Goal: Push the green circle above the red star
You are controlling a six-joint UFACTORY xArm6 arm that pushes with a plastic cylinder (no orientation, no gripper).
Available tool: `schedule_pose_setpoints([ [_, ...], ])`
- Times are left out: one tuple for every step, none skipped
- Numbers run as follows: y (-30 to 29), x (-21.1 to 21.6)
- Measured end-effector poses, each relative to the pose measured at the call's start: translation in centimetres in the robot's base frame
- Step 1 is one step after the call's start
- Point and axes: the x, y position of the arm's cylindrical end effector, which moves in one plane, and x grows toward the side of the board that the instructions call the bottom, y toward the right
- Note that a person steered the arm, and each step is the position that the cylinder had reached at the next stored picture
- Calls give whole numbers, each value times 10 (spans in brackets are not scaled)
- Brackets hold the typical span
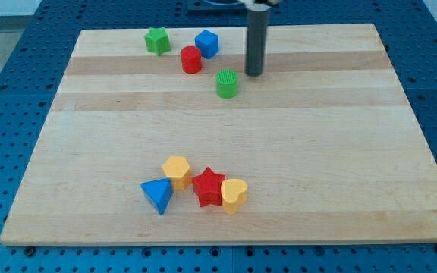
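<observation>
Pale wooden tabletop (317, 152) on a blue pegboard; the green circle (227, 83) sits near the view's top, well apart from the red star (209, 186) at the bottom, so most of the push remains; my tip (254, 73), a bare rod without fingers, holds nothing, just right of the circle.

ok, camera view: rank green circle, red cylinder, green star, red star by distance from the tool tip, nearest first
My tip sits near the view's top, right of the upper blocks.
1. green circle: just left of and below the tip.
2. red cylinder: farther left.
3. green star: farthest left of the upper blocks.
4. red star: far down, in the cluster near the view's bottom.
</observation>
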Motion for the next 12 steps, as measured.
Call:
schedule_pose_setpoints([
  [-54,51],
  [-35,40],
  [-52,30],
  [-84,34],
  [-85,47],
  [-71,83],
  [-75,82],
  [-90,79],
  [-68,136],
  [-56,172],
  [-56,144],
  [-56,127],
])
